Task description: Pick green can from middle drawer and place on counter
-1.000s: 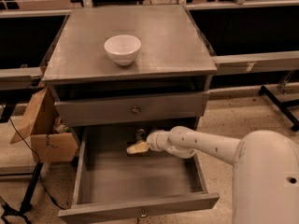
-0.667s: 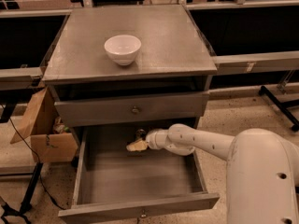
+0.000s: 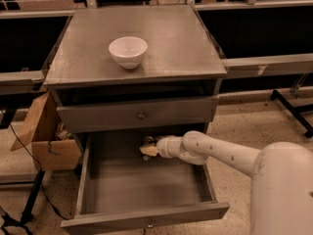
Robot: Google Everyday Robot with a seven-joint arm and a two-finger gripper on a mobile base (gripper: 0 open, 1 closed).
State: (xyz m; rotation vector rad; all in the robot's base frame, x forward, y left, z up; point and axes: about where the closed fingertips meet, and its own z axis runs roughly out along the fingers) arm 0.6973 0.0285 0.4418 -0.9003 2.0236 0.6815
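Claw (image 3: 148,150) at back of open middle drawer (image 3: 146,190), seemingly beside green can (image 3: 147,141), its grip impossible to tell

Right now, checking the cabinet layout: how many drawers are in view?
2. The top drawer is shut under the counter; the middle drawer is pulled open, with the tool near its back. Lower ones may be hidden.

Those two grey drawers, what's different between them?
The top drawer is shut; the middle drawer is pulled out, its bare inside showing. The robot's gripper sits at the back of the middle drawer, while nothing touches the top drawer. Both have grey fronts with a small round knob.
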